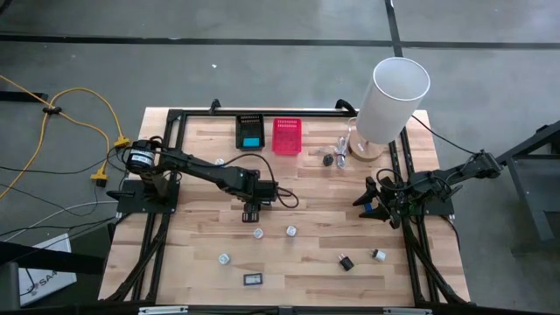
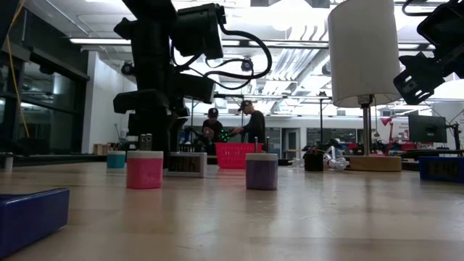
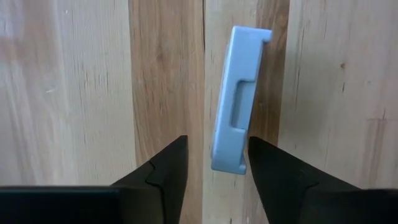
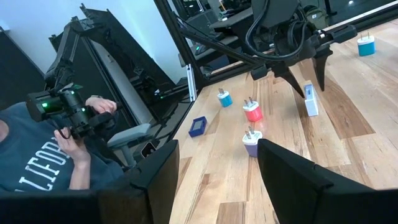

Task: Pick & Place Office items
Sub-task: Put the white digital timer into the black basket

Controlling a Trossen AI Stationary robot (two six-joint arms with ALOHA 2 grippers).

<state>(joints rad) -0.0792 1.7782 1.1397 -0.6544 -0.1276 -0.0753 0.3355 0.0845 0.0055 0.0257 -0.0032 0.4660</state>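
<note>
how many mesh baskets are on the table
2. A black mesh basket and a red mesh basket sit side by side at the table's far edge, the red one nearer the tall white cylinder. None seems hidden.

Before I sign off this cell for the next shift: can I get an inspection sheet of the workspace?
Surface: wooden table, no spills seen.
Job's things: light-blue bar on edge between the left gripper's fingers; small pieces scattered toward the front; tag near the front edge.
Clutter: black basket and red basket at the back; white cylinder back right.
Grippers: left gripper open, astride the bar at mid-table; right gripper open, empty, raised at the table's right side.
Cables: yellow cable on the floor left of the table; black cable looped at the left wrist.
Surroundings: person close beside the table, handling a dark device; two people far behind.
</note>
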